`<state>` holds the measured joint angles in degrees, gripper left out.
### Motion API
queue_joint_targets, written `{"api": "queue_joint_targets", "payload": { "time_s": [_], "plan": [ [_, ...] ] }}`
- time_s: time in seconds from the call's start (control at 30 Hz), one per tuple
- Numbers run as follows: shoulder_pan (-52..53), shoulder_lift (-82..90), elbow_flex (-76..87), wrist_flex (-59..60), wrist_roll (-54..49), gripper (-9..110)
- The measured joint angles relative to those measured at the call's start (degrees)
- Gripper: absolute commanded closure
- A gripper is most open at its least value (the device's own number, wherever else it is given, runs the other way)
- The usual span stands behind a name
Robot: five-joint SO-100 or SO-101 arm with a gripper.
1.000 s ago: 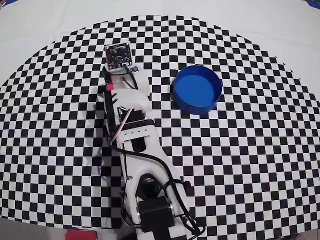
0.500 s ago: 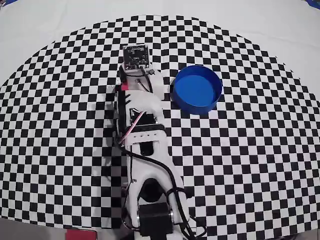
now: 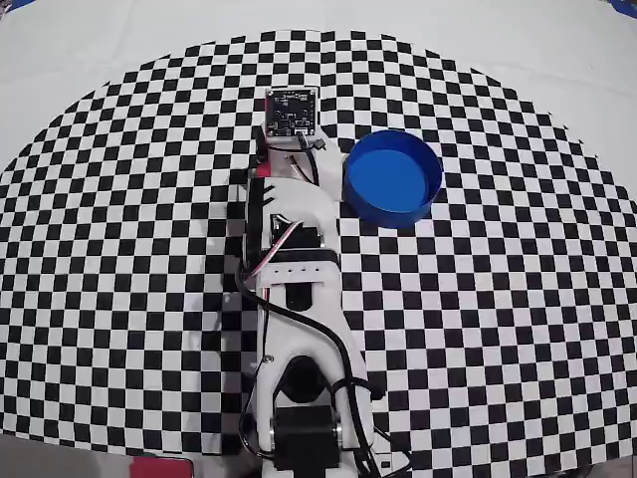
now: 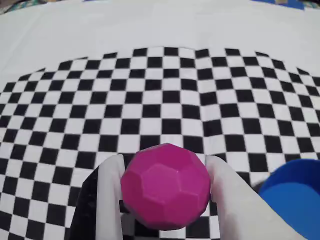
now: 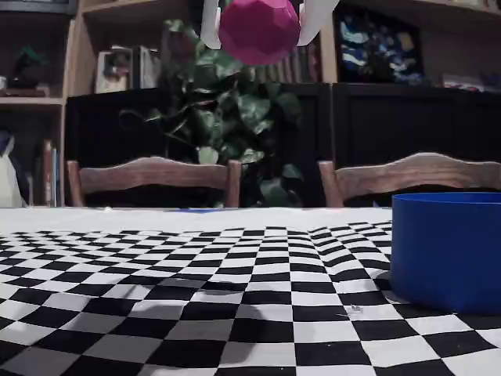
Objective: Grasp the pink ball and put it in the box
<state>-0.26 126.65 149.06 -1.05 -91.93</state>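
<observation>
Currently the desk [image 3: 518,329], covered by a black-and-white checkered cloth, carries the box [image 3: 393,179], a round blue container standing just right of the arm's wrist in the overhead view. The claw [image 4: 164,172] is closed on the pink ball [image 4: 165,186], with 1 white finger [image 4: 111,185] against each side. Fixed view: the pink ball [image 5: 259,30] hangs well above the cloth, left of the box [image 5: 446,251].

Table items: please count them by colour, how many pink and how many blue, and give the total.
Pink: 1, the pink ball, held up off the table in the gripper.
Blue: 1, the box, standing on the checkered cloth.
Total: 2
</observation>
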Motion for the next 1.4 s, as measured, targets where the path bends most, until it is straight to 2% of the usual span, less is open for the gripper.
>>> {"api": "queue_joint_targets", "payload": {
  "time_s": [0.9, 1.4],
  "plan": [
    [13.0, 0.6, 1.6, 0.0, 0.0, 101],
    [16.4, -2.0, 1.5, 0.0, 0.0, 101]
  ]
}}
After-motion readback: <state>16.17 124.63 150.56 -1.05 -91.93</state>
